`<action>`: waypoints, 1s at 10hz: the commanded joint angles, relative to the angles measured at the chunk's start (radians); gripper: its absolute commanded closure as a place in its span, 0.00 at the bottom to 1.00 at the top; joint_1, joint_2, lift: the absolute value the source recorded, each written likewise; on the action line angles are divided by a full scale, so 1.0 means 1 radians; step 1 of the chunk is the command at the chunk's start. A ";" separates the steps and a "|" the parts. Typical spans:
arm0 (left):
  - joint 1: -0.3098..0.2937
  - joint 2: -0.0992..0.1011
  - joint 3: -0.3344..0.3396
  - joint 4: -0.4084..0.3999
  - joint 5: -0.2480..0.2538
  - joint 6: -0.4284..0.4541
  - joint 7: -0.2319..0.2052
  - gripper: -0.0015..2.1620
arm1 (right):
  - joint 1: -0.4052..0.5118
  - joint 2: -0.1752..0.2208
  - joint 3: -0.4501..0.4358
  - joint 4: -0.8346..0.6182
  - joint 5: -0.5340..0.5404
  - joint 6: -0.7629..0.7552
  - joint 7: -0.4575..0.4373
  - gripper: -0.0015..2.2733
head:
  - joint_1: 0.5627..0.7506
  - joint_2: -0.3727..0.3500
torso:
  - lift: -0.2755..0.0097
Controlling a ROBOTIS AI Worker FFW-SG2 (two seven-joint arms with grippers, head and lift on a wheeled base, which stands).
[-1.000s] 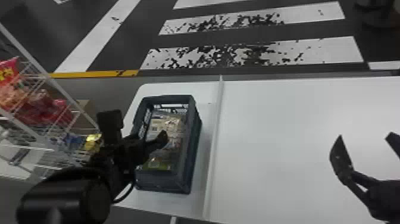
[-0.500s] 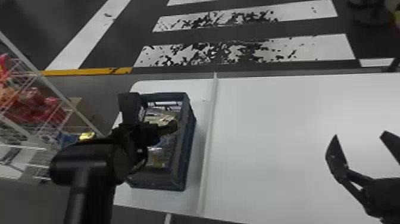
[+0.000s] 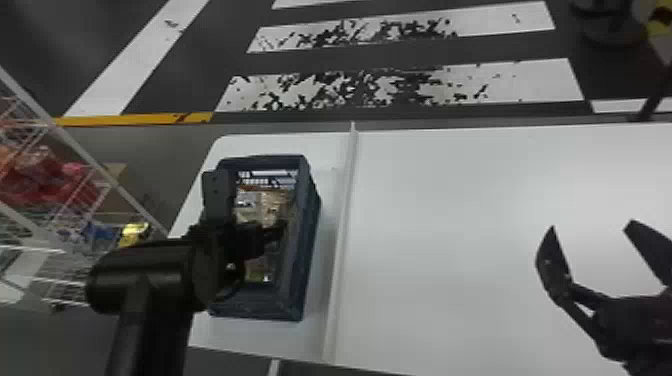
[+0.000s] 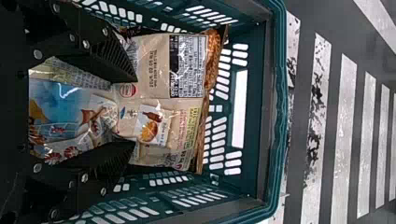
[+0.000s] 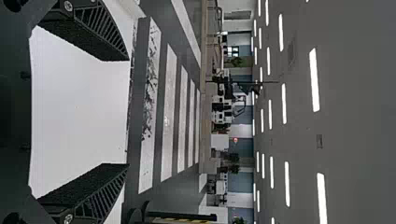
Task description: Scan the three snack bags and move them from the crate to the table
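Well, my left gripper is holding its fingers apart at the bags inside the crate, at my eleven o'clock, partly hiding them. At two o'clock, my open right gripper is running off the edge.

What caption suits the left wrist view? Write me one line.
Left gripper over snack bags in the crate, striped floor beyond.

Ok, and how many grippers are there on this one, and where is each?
2. The left gripper is in the crate, at the snack packaging. The right gripper is over the white table, right of the crate.
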 commanded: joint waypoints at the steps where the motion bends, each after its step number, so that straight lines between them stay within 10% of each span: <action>1: 0.007 0.001 0.014 -0.016 0.003 0.001 -0.011 0.91 | -0.002 0.001 0.006 0.005 0.000 -0.005 -0.010 0.03 | 0.70 0.82 | 0.75; 10: 0.237 -0.009 0.090 -0.476 0.003 0.010 -0.018 0.91 | 0.014 0.007 0.008 -0.006 0.000 -0.042 -0.042 0.03 | 0.70 0.83 | 0.75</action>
